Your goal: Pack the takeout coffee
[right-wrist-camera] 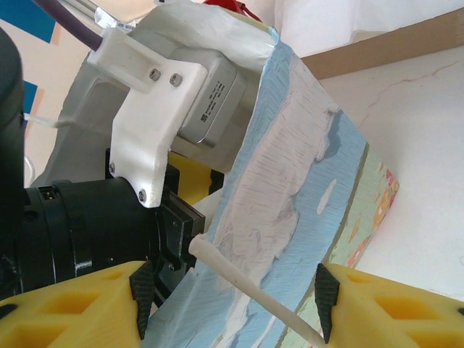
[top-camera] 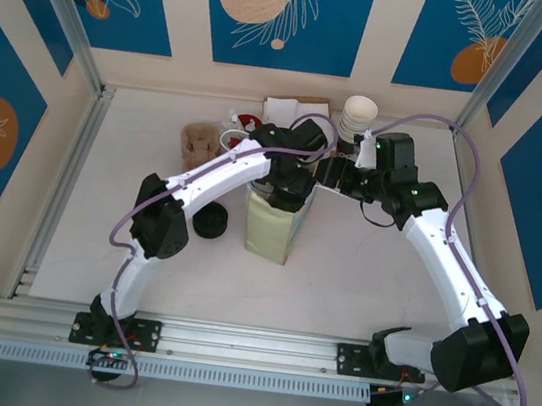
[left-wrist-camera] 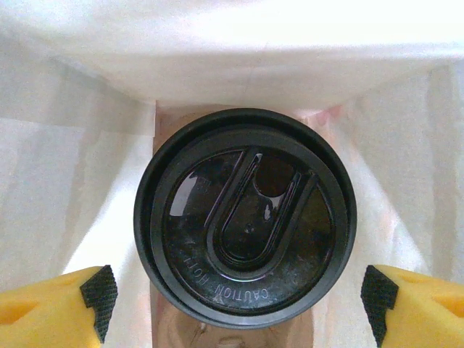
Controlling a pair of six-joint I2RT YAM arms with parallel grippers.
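top view: the paper bag (top-camera: 269, 228) stands upright mid-table, with the left arm reaching down into its mouth. a stack of black lids (top-camera: 210, 222) sits just beside it at 9 o'clock, and stacked cream cups (top-camera: 357, 120) stand at 1 o'clock.

left wrist view: the takeout coffee (left-wrist-camera: 246, 221) stands inside the bag, lid up. the left gripper (left-wrist-camera: 239, 301) is spread, its pads clear of the lid at 8 and 4 o'clock.

right wrist view: the right gripper (right-wrist-camera: 233, 301) is spread astride the bag's wall and white handle (right-wrist-camera: 246, 288).

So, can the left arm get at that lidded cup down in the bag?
Probably yes: the left tool hangs open right above the lidded coffee cup, a finger on each side, nothing between. The walls of the bag stand close, though.
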